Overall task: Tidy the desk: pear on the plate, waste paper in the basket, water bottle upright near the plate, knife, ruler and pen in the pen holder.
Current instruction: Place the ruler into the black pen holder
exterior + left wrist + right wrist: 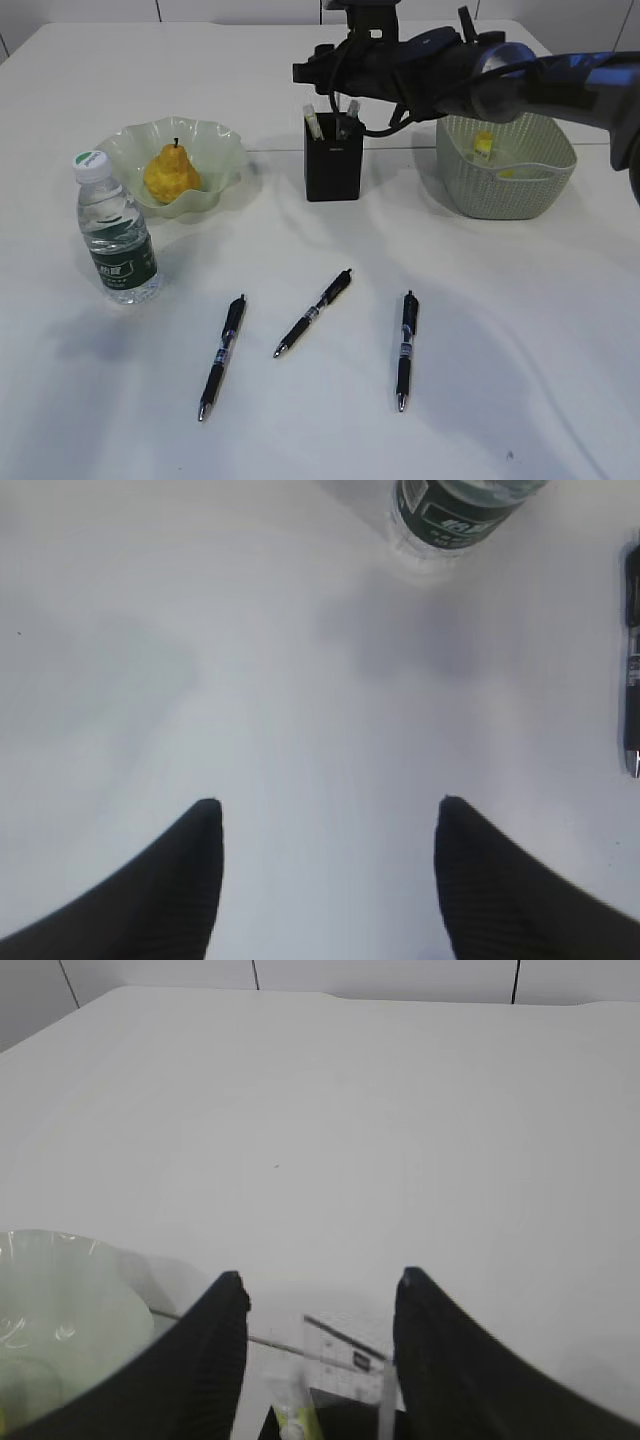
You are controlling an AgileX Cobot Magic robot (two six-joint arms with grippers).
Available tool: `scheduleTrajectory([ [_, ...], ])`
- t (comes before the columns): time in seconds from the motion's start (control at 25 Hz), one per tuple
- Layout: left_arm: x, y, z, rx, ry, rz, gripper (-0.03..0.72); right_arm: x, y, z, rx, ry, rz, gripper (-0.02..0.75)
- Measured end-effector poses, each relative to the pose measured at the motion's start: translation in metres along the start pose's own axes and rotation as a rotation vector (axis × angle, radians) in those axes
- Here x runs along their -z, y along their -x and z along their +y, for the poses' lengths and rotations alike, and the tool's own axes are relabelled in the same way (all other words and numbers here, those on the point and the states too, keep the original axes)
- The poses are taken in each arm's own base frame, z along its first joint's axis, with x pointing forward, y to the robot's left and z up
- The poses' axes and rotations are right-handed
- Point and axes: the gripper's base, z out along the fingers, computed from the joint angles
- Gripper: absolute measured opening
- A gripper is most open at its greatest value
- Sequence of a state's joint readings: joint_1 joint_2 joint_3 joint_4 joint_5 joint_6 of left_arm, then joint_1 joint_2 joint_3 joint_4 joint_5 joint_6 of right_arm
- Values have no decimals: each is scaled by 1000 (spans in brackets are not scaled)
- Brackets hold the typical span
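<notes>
The pear (172, 172) lies on the wavy green plate (226, 150). The water bottle (116, 228) stands upright in front of it. Three black pens (222, 355) (314, 312) (406, 348) lie on the desk (520, 330). The black pen holder (333, 165) has the knife (312, 122) and the clear ruler (350, 1352) standing in it. My right gripper (318, 1285) hovers just over the holder, open, with the ruler top between its fingers. A yellowish bit of waste paper (484, 145) lies in the basket (505, 185). My left gripper (325, 805) is open over bare desk.
My right arm (520, 75) stretches in from the right, passing above the basket. In the left wrist view the bottle's base (455, 515) is ahead and one pen (632, 660) lies at the right edge.
</notes>
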State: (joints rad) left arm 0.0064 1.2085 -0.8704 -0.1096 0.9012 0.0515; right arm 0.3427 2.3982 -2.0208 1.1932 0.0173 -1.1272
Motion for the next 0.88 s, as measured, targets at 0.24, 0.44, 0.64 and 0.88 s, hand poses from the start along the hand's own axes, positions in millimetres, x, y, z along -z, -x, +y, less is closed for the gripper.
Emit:
scheduleTrajectory([
  [0.24, 0, 0, 0, 0, 0, 0, 466, 0, 0, 0, -15, 2, 1, 383],
  [0.44, 0, 0, 0, 0, 0, 0, 466, 4, 5, 6, -41, 59, 11, 386],
  [0.64, 0, 0, 0, 0, 0, 0, 466, 21, 30, 19, -37, 180, 5, 388],
  [0.88, 0, 0, 0, 0, 0, 0, 466, 43, 51, 31, -10, 298, 65, 388],
])
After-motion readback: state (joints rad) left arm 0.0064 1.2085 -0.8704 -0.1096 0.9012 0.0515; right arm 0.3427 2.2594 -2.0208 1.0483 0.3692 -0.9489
